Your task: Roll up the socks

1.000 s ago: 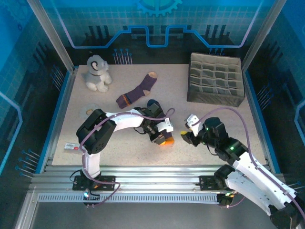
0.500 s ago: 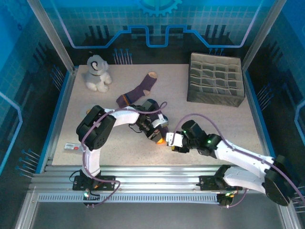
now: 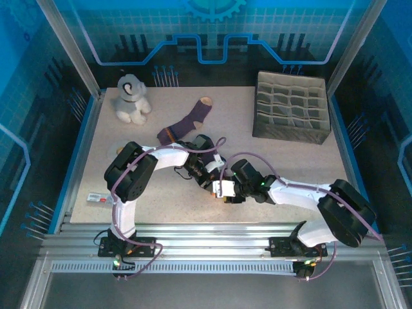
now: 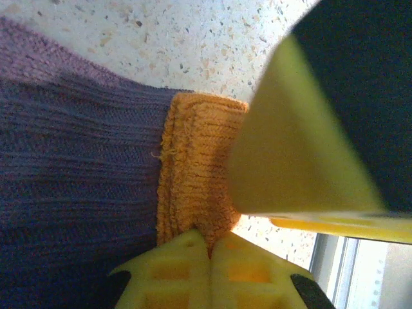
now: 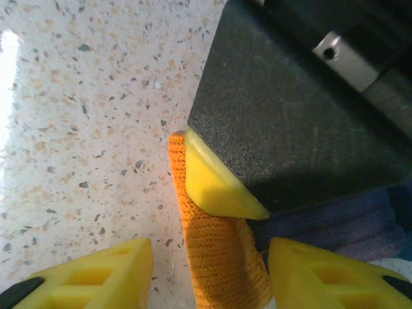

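Note:
My left gripper is shut on the orange cuff of a purple sock that lies on the speckled table. In the top view the left gripper sits near the table's front middle, and the right gripper is close against it. The right gripper is open, its yellow fingers standing on either side of the same cuff, just below the left gripper's fingertip. The second sock, purple with a tan toe, lies flat farther back.
A grey plush toy sits at the back left. A grey divided organiser box stands at the back right. A small label lies near the front left edge. The metal rail of the table front runs in front of the grippers.
The right arm has swung left across the table until its jaws straddle the cuff, and they have opened a little wider. The left gripper has stayed shut on the cuff, shifting slightly left.

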You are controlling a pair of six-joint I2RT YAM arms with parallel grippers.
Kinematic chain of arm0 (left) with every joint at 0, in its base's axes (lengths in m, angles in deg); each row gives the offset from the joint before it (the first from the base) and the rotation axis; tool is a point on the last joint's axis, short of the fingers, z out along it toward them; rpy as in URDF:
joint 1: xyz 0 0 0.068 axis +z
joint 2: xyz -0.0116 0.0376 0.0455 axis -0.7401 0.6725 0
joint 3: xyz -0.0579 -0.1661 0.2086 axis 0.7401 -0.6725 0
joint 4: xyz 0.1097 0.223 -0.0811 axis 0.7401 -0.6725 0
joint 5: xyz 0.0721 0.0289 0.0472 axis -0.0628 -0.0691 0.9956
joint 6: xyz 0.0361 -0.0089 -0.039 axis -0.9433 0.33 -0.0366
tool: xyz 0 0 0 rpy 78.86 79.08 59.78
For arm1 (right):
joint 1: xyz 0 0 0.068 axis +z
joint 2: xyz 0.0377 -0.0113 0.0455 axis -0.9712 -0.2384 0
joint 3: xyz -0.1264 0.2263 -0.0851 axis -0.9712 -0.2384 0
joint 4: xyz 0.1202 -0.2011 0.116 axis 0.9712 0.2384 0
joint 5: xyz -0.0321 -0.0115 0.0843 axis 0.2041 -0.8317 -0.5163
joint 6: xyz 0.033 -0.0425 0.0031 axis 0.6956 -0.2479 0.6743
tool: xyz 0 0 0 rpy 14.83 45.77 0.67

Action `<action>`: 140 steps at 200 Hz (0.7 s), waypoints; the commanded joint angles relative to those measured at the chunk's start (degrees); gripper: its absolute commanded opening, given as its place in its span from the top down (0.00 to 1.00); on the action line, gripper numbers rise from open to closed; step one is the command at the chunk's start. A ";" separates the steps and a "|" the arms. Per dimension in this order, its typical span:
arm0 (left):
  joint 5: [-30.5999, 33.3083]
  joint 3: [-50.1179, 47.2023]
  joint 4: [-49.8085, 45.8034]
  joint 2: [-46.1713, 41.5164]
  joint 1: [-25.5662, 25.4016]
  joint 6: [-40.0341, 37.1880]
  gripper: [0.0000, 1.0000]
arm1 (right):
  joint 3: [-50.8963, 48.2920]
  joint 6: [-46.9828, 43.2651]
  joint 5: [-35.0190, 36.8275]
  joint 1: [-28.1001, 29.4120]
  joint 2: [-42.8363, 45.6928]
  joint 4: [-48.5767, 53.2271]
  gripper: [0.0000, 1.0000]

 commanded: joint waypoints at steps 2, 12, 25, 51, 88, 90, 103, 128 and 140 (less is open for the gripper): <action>-1.59 0.85 -3.13 1.25 0.39 -0.25 1.00 | 1.68 -1.39 -1.19 -0.90 -2.90 -2.65 0.50; -1.83 0.77 -3.16 1.08 0.57 -0.21 1.00 | 1.83 -1.28 -0.99 -1.18 -3.76 -2.60 0.51; -2.10 0.59 -2.94 0.75 0.83 0.02 1.00 | 1.56 -1.17 -0.55 -1.45 -4.22 -2.83 0.51; -2.65 0.24 -2.59 0.37 1.33 0.28 1.00 | 0.41 -1.15 1.34 -1.78 -4.82 -3.84 0.54; -1.94 0.21 -2.54 -0.15 1.93 2.21 1.00 | 1.36 -0.75 3.21 -1.78 -6.43 -3.01 0.84; -1.84 0.19 -2.54 -0.27 1.97 2.39 1.00 | 1.41 -0.68 3.34 -1.75 -6.49 -2.99 0.85; -1.03 -0.56 -1.90 -1.30 2.19 3.56 1.00 | 1.98 0.02 3.71 -1.77 -6.48 -1.86 0.96; 0.91 -3.89 1.41 -4.64 2.42 6.30 0.94 | 4.79 2.75 2.91 -1.11 -5.80 4.62 1.00; 1.74 -6.42 4.08 -6.90 2.64 8.26 0.88 | 7.71 5.27 1.63 -0.77 -6.07 10.22 1.00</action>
